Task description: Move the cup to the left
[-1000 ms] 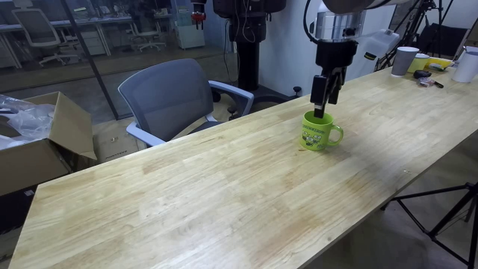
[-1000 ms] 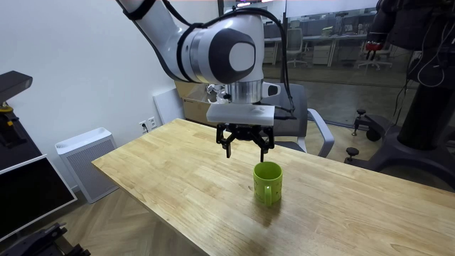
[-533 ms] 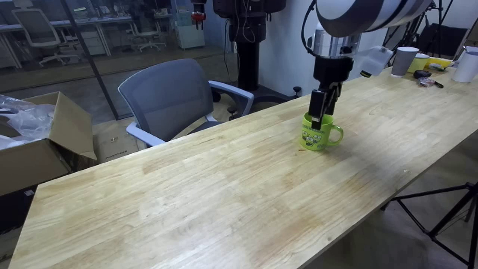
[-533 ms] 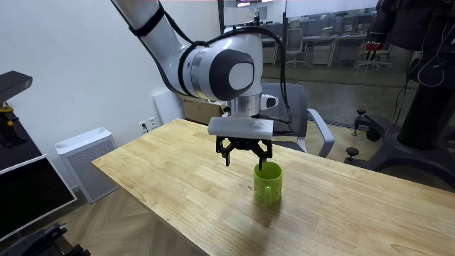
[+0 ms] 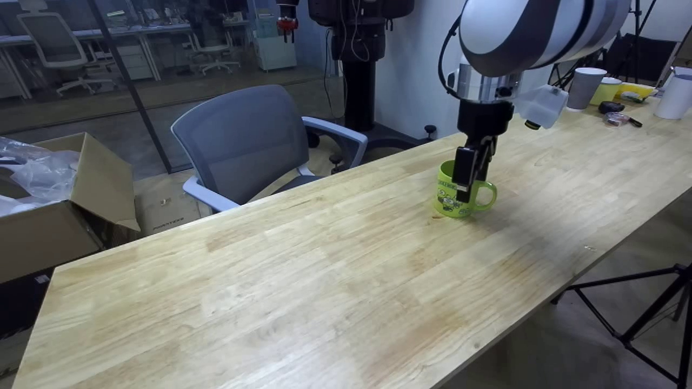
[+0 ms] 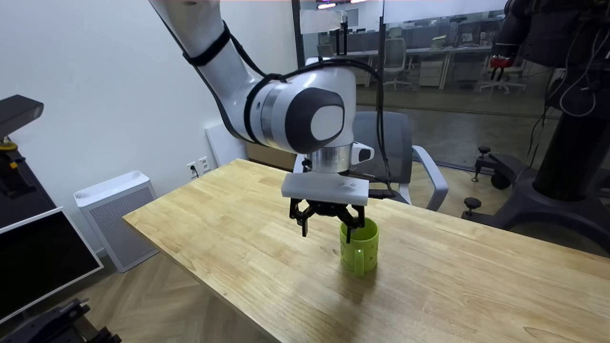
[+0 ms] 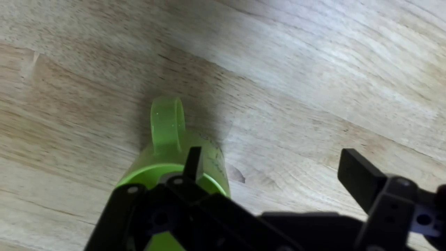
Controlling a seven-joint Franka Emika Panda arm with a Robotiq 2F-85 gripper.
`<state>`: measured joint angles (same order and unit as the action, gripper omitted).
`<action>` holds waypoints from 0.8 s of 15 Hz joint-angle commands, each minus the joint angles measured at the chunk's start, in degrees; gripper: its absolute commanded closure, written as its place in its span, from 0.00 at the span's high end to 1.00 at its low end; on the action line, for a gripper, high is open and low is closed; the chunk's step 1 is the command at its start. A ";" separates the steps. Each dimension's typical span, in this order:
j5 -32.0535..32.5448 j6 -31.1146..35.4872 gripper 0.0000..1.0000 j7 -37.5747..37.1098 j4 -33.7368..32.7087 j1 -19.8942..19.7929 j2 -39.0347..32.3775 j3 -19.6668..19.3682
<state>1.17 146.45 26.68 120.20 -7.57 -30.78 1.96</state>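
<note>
a dark screen [image 6: 45, 264] sits at the lower left of an exterior view, with a white slatted box [image 6: 116, 221] just right of it. next comes the left edge of the wooden surface [image 6: 224, 224]; a carry that runs too far left could take its load past that edge. toward the middle, the arm [image 6: 279, 114] points its jaws straight down. they are spread wide and hold nothing: the left-hand one is over the surface alone, the right-hand one overlaps the mug [image 6: 360, 251], which stands upright on the surface just right of centre. whether that tip is inside the rim, touching it or short of it, i can't tell. the wrist view looks just as lopsided, the mug at lower left crossed by one jaw, the other jaw well apart at lower right. because the pair doesn't straddle the mug, going lower could land a tip on the rim and tilt or shove it; closing might nip only one wall, and a one-wall hold could let the mug swing when lifted. further right, the chair [image 6: 398, 143] stands behind the surface, likely out of the way.
</note>
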 commanded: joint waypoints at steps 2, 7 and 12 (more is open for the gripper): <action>0.90 -1.15 1.00 -0.11 -3.66 -0.97 -2.10 0.49; 1.60 -1.54 1.00 -0.49 -5.50 -0.76 -3.96 0.13; 3.33 -3.76 1.00 -1.73 -9.09 0.11 -6.49 -0.66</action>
<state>2.68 145.01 26.77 115.33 -8.00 -34.55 1.78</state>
